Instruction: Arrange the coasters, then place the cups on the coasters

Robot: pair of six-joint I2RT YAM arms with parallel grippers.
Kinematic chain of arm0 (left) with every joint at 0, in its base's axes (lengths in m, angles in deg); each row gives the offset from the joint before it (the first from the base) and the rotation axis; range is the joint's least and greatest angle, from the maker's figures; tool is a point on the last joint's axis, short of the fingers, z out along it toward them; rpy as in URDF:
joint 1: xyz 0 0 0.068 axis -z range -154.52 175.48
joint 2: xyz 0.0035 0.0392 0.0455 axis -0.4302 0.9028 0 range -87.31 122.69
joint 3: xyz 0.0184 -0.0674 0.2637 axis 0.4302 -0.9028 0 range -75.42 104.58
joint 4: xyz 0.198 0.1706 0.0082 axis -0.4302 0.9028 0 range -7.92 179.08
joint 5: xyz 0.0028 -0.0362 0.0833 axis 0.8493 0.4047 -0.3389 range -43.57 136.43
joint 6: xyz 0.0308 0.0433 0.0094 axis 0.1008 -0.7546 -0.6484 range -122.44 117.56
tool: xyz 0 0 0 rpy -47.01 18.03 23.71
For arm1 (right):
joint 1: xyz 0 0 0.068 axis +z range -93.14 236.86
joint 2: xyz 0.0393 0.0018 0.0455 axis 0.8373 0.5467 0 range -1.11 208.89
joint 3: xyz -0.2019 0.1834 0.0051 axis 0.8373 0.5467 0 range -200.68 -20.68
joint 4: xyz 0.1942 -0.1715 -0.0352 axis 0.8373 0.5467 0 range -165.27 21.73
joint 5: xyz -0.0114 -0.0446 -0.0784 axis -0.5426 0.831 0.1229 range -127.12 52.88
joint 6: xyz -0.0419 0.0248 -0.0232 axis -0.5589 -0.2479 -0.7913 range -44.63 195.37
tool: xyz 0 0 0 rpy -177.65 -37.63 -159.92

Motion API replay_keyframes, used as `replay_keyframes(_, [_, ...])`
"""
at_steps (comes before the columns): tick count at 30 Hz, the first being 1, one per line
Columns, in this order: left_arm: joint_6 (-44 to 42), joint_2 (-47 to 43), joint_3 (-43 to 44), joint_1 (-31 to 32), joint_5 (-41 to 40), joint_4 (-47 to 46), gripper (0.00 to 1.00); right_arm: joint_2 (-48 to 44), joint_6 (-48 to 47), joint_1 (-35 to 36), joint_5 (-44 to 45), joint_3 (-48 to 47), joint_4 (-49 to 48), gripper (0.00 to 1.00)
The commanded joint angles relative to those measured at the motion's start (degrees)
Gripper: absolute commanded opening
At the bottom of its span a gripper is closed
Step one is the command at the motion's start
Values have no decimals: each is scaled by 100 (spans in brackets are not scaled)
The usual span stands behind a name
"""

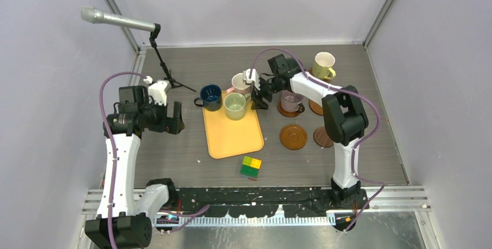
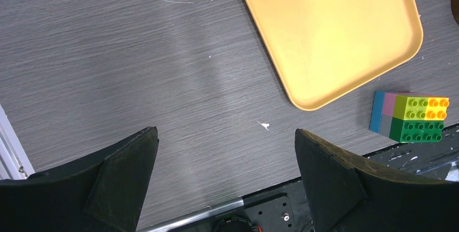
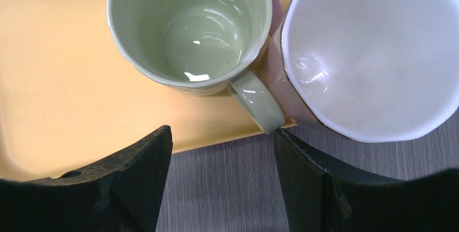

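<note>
Light green mug (image 3: 200, 32): upright and empty on the far part of the orange tray (image 3: 54, 80), its handle reaching over the tray's edge toward the right wrist camera.
White-pink mug (image 3: 368, 53): upright and empty, right up against the green mug; it sits at the tray's far edge, and whether it rests on the tray or the table cannot be told.
Dark blue mug (image 1: 210, 97): upright on the tray's far left corner.
Mauve mug (image 1: 292, 100): upright on a reddish-brown coaster (image 1: 284, 111), right of the tray.
Yellow-cream mug (image 1: 323, 65): upright at the far right of the table; a brown coaster shows under it.
Empty coaster (image 1: 293, 136): flat on the table, nearer than the mauve mug.
Darker brown coaster (image 1: 321, 137): just right of the empty one, partly covered by the right arm.
Fourth coaster (image 1: 315, 108): only an edge shows beneath the right arm.
Right gripper (image 3: 222, 131): jaws apart, holding nothing, low over the tray's edge with the green mug's handle just ahead of the gap.
Left gripper (image 2: 225, 131): jaws spread wide, empty, above bare table left of the tray.
Toy block (image 2: 411, 117): multicoloured, on the table near the tray's near corner.
Microphone (image 1: 119, 21): on a stand at the far left.
</note>
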Motion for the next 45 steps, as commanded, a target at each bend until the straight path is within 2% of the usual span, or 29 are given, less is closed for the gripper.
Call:
replay_keyframes(1, [-81, -120, 59, 11, 48, 28, 100, 34, -173, 56, -225, -231, -7, 73])
replay_keyframes(21, [-63, -117, 39, 12, 72, 4, 100, -665, -800, 558, -372, 321, 1009, 72])
replay_keyframes(26, [-61, -138, 21, 10, 80, -7, 100, -681, -458, 562, 27, 304, 829, 71])
replay_keyframes(31, [-53, -151, 3, 12, 80, -31, 100, -431, 490, 583, 737, 34, 404, 68])
replay_keyframes(45, [-45, -187, -42, 13, 80, -60, 100, -3, 404, 979, 916, -279, 182, 66])
